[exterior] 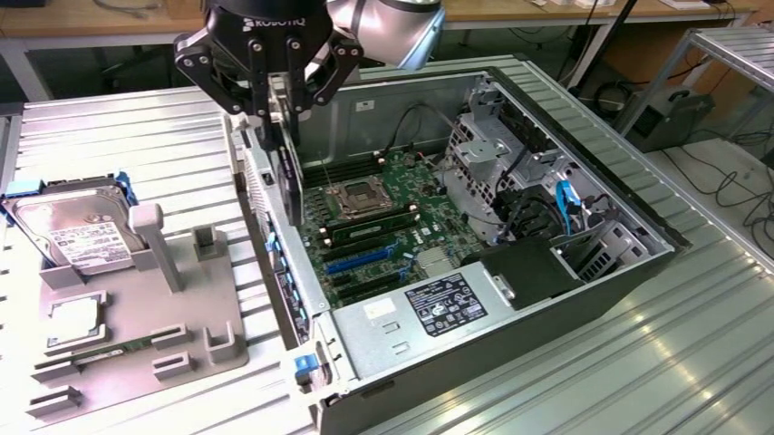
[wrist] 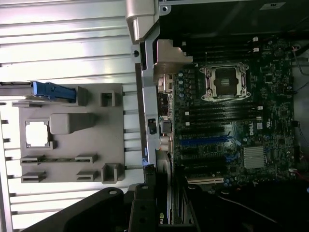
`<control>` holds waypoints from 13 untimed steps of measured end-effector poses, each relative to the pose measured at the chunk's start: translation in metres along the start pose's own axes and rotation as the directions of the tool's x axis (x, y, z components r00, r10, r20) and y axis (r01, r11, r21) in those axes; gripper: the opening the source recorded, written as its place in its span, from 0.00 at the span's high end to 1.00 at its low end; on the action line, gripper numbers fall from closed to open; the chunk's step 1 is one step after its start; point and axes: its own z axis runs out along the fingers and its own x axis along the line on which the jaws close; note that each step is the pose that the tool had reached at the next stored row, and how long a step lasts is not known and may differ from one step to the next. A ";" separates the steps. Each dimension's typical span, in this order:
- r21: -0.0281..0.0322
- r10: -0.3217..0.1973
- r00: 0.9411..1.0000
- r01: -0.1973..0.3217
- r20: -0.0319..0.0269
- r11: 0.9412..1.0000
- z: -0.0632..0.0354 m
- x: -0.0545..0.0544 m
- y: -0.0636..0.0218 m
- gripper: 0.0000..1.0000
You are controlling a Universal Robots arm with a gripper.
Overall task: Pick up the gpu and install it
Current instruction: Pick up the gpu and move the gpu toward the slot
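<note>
My gripper [exterior: 281, 107] hangs over the rear wall of the open computer case [exterior: 629, 272], shut on the gpu [exterior: 290, 181]. The gpu is a thin dark card that hangs edge-on, straight down from the fingers, with its lower end level with the top of the case's rear wall. In the wrist view the gpu [wrist: 167, 193] runs as a narrow dark strip between the two black fingers [wrist: 142, 203], above the rear wall and the edge of the motherboard [wrist: 231, 121]. Blue expansion slots [exterior: 362, 256] [wrist: 205, 141] lie on the board below and beside the card.
A grey fixture tray [exterior: 133, 335] at the exterior view's left holds a hard drive [exterior: 79, 236], a processor chip [exterior: 72, 317] and a green memory stick [exterior: 103, 353]. Inside the case sit the power supply [exterior: 423, 308] and a metal drive cage [exterior: 496, 154].
</note>
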 end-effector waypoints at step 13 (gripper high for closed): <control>0.000 0.000 1.000 0.000 0.000 1.000 0.0004 -0.013 0.0010 0.74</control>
